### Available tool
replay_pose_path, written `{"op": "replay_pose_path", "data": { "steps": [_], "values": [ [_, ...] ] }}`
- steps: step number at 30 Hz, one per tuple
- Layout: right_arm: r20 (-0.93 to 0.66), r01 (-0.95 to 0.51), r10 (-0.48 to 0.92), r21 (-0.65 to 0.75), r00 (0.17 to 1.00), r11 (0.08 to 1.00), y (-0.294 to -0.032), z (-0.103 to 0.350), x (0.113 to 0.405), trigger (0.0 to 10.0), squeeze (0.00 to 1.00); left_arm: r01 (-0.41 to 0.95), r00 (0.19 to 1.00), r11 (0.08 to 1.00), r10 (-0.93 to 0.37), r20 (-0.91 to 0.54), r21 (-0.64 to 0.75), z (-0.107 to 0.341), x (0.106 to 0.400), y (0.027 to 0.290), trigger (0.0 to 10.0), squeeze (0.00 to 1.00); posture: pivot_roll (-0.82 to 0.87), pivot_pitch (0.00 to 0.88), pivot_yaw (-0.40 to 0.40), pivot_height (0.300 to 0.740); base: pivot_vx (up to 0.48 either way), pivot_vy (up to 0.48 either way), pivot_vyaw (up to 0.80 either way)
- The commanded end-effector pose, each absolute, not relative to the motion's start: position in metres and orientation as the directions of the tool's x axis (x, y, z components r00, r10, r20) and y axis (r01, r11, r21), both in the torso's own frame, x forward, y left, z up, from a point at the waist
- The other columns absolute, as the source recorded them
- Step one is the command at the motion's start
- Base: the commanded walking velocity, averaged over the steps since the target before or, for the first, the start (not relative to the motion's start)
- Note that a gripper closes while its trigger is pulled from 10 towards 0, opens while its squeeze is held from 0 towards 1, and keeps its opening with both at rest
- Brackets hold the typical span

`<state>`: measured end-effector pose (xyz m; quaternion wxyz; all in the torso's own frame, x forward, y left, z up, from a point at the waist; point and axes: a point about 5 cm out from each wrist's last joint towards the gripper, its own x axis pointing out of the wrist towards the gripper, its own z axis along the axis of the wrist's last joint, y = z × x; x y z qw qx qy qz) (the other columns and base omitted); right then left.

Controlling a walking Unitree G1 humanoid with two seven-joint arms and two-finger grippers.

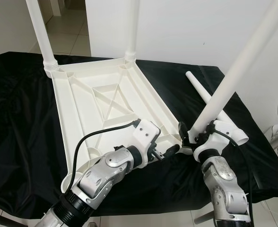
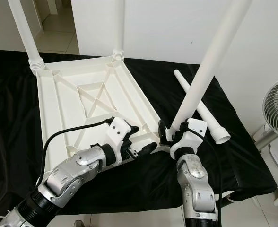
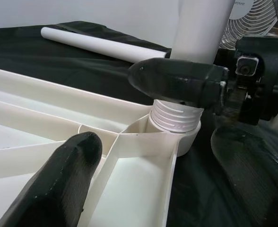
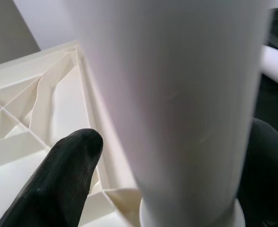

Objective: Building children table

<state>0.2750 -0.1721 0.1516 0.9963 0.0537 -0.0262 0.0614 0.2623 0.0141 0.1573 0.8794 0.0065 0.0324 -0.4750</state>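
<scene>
Inverted tabletop [image 1: 106, 101] on black cloth [image 1: 21, 118]; right gripper [image 2: 173, 135] is open around the tilted leg [image 1: 233, 75] at the near corner socket [image 3: 174, 130]. Straighten it before threading (left gripper [image 1: 165, 152], fingers spread, steadies the corner).

Light was bright and even, seemingly from overhead, leaving only soft shadows in the ribs of the white tabletop [image 1: 101, 94]. The black cloth [image 1: 21, 142] swallowed detail, with faint sheen along its folds. The head views were sharp, straight lines bowing slightly toward the edges. In the right wrist view the leg [image 4: 177, 104] sat so close it was washed out and soft; the near black finger [image 3: 58, 184] in the left wrist view was blurred
</scene>
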Motion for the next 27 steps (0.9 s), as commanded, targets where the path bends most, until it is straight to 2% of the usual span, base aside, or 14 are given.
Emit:
{"op": "replay_pose_path", "data": {
  "steps": [1,2,7,8,16,17,18,20,22,27],
  "values": [
    [0.055,-0.171,0.166,0.101,0.985,0.98,-0.175,0.151,0.276,10.0,0.0,0.915,0.4,0.402,-0.914,-0.063,-0.024,0.157,0.253,0.01,10.0,0.0,0.01,0.043,-0.068,0.74,0.0,0.0,0.0],
    [0.057,-0.235,0.231,0.076,0.971,0.969,-0.179,0.152,0.276,10.0,0.0,0.915,0.4,0.402,-0.914,-0.067,-0.024,0.156,0.252,0.011,10.0,0.0,0.01,0.045,-0.067,0.74,0.0,0.0,0.0],
    [0.053,-0.338,0.337,0.017,0.94,0.941,-0.187,0.155,0.278,10.0,0.0,0.915,0.4,0.402,-0.914,-0.071,-0.023,0.156,0.252,0.012,10.0,0.0,0.01,0.049,-0.061,0.74,0.0,0.0,0.0],
    [0.047,-0.392,0.392,-0.014,0.919,0.92,-0.191,0.156,0.28,10.0,0.0,0.916,0.399,0.401,-0.914,-0.071,-0.023,0.156,0.252,0.012,10.0,0.0,0.01,0.052,-0.059,0.74,0.0,0.0,0.0],
    [-0.001,-0.486,0.489,-0.106,0.872,0.867,-0.203,0.154,0.289,10.0,0.0,0.916,0.4,0.402,-0.914,-0.068,-0.022,0.158,0.253,0.012,10.0,0.0,0.02,0.058,-0.055,0.74,0.0,0.0,0.0],
    [-0.019,-0.498,0.5,-0.115,0.866,0.859,-0.206,0.152,0.291,9.5,0.0,0.915,0.4,0.402,-0.914,-0.067,-0.022,0.159,0.253,0.012,10.0,0.0,0.02,0.06,-0.055,0.74,0.0,0.0,0.0],
    [-0.035,-0.506,0.506,-0.122,0.862,0.854,-0.207,0.149,0.294,4.0,0.0,0.915,0.401,0.403,-0.914,-0.066,-0.023,0.159,0.253,0.012,10.0,0.0,0.02,0.062,-0.056,0.74,0.0,0.0,0.0],
    [-0.043,-0.511,0.509,-0.122,0.859,0.851,-0.208,0.148,0.295,4.0,0.0,0.915,0.401,0.404,-0.914,-0.065,-0.024,0.159,0.253,0.012,10.0,0.0,0.02,0.062,-0.056,0.74,0.0,0.0,0.0],
    [-0.064,-0.53,0.527,-0.113,0.848,0.84,-0.211,0.145,0.297,0.0,0.0,0.914,0.403,0.405,-0.913,-0.063,-0.024,0.16,0.253,0.013,10.0,0.0,0.03,0.067,-0.055,0.74,0.0,0.0,0.0],
    [-0.095,-0.554,0.547,-0.092,0.832,0.827,-0.215,0.137,0.297,0.0,0.0,0.91,0.412,0.414,-0.909,-0.06,-0.021,0.162,0.254,0.014,10.0,0.0,0.03,0.077,-0.055,0.74,0.0,0.0,0.0]
  ]
}}
